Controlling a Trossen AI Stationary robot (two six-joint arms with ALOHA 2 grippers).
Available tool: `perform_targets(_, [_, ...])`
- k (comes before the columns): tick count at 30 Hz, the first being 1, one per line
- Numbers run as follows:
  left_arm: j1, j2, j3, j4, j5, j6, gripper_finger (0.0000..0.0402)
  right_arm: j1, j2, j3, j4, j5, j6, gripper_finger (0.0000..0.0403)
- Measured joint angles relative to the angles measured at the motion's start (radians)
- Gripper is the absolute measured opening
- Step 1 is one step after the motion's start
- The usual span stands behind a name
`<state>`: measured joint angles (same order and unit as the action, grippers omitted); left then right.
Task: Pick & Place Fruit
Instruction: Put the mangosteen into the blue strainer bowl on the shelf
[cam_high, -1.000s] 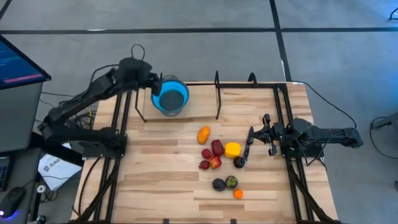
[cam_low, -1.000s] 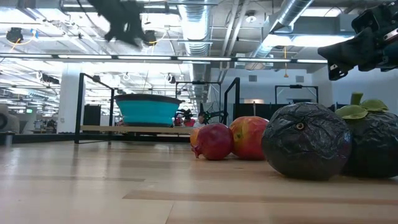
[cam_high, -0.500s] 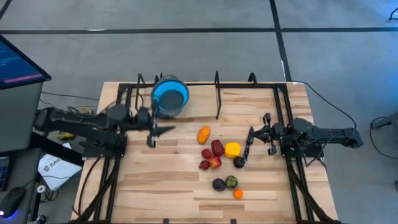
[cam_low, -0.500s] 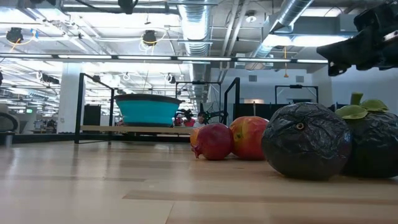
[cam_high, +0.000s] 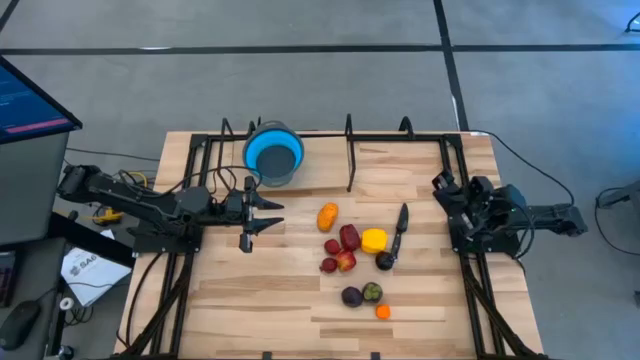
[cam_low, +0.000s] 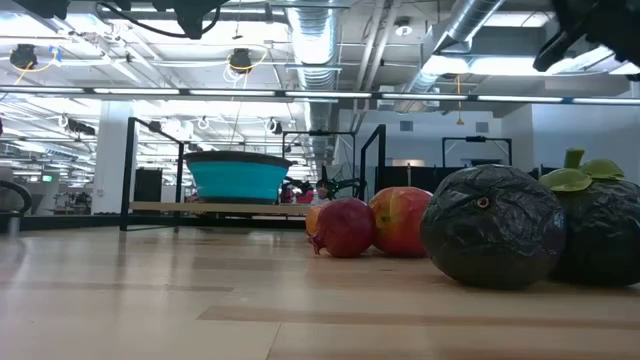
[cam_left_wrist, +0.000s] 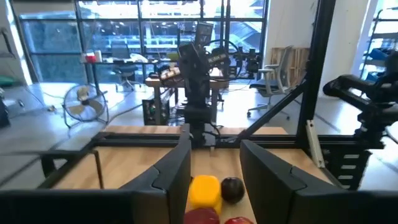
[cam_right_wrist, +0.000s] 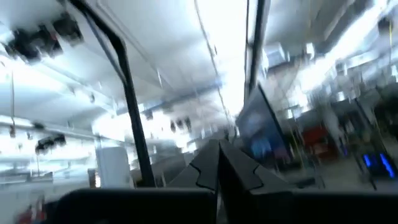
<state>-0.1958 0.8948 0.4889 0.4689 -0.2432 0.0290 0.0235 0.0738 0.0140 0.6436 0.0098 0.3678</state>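
**Approach stage: fruit not yet gripped, left jaws lined up on the cluster**

Findings. My left gripper (cam_high: 268, 214) sits well above the boards, pointing toward the fruit, jaws spread and empty. Through my left wrist view the two dark fingers (cam_left_wrist: 171, 174) frame an open gap, and in that gap, ahead of me, lie the yellow fruit (cam_left_wrist: 204, 190) and a dark round fruit (cam_left_wrist: 232, 189), with red pieces at the edge of the picture below them. Nothing touches my pads.

The fruit lies in a loose group out in front of my left jaws: the orange fruit (cam_high: 327, 216) nearest me, then the red pieces (cam_high: 348, 238) and the yellow one beyond, with two dark pieces (cam_high: 352, 296) and a small orange one (cam_high: 383, 311) farther off to one side. The blue bowl (cam_high: 274, 157) stands behind and beside my left jaws, well apart from the group, and it looks empty.

My right gripper (cam_high: 447, 193) is pulled up at the far side of the table, tilted toward the ceiling, fingers pressed together on nothing. The black knife (cam_high: 399, 226) lies between it and the fruit, its handle end beside a dark fruit.

Assessment. The pick is not yet made; placing has not begun. The next move calls for opening my right jaws, then my left ones. The pieces are rounded and crowded, so a neighbour may roll if nudged.
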Motion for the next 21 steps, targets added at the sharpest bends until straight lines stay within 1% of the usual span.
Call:
perform_targets(2, [0.000, 0.000, 0.000, 0.000, -0.002, 0.017, 0.0131, 0.020, 0.057, 0.009, -0.037, 0.045, 0.032, 0.0002])
perform_targets(5, [0.000, 0.000, 0.000, 0.000, -0.002, 0.019, 0.0130, 0.054, 0.189, 0.031, -0.140, 0.159, 0.115, 0.0011])
perform_targets(7, [0.000, 0.000, 0.000, 0.000, -0.002, 0.019, 0.0130, 0.073, 0.273, 0.055, -0.203, 0.173, 0.155, 0.0030])
perform_targets(10, [0.000, 0.006, 0.001, 0.000, -0.002, 0.018, 0.0130, 0.101, 0.383, 0.128, -0.290, 0.162, 0.221, 0.0076])
perform_targets(14, [0.001, 0.006, 0.001, 0.001, -0.004, 0.019, 0.0130, 0.162, 0.476, 0.262, -0.542, 0.079, 0.300, 0.0155])
perform_targets(17, [0.001, 0.005, 0.001, 0.001, -0.034, 0.018, 0.0130, 0.237, 0.596, 0.378, -0.712, 0.065, 0.301, 0.0217])
perform_targets(19, [0.001, 0.006, 0.001, 0.000, -0.054, 0.018, 0.0130, 0.292, 0.687, 0.443, -0.817, 0.065, 0.280, 0.0251])
perform_targets(21, [0.001, 0.006, 0.001, 0.000, -0.066, 0.018, 0.0130, 0.341, 0.776, 0.523, -0.824, 0.065, 0.251, 0.0275])
